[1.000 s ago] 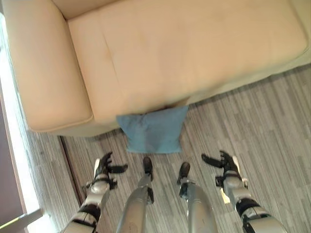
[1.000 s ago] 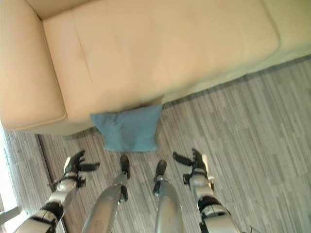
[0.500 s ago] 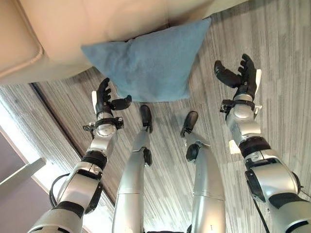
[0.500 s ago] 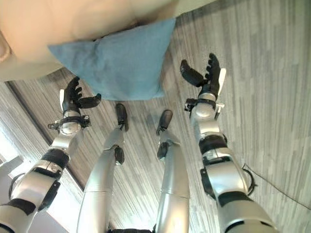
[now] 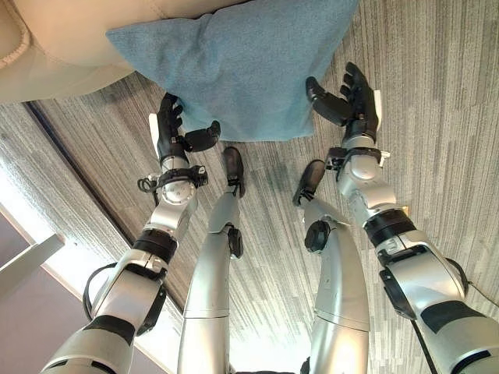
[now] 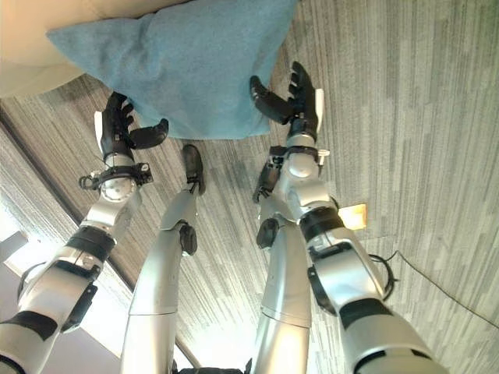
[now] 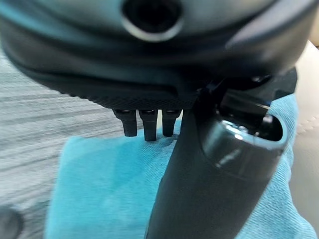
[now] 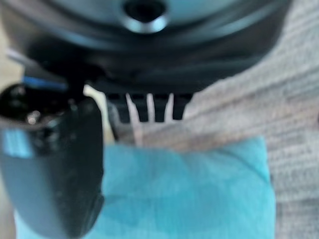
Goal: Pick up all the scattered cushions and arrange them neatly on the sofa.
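A blue cushion (image 5: 234, 66) lies on the striped floor, its far edge leaning against the front of the beige sofa (image 5: 70, 39). My left hand (image 5: 173, 132) is open at the cushion's near left edge, thumb reaching toward the fabric. At the near right corner my right hand (image 5: 351, 97) is open too, fingers straight and thumb spread beside the cushion. The cushion (image 7: 99, 184) shows just past the left hand's fingers in the left wrist view. It also lies beyond the right hand's thumb as the cushion (image 8: 189, 194) in the right wrist view.
The grey striped floor (image 5: 444, 101) stretches out to the right of the cushion. A dark floor strip (image 5: 70, 167) runs along the left beside a bright window edge. A small yellow tag (image 6: 352, 216) lies on the floor at the right.
The camera has tipped further down and closer. Both hands have moved forward and inward, from apart from the cushion to its near left and right edges.
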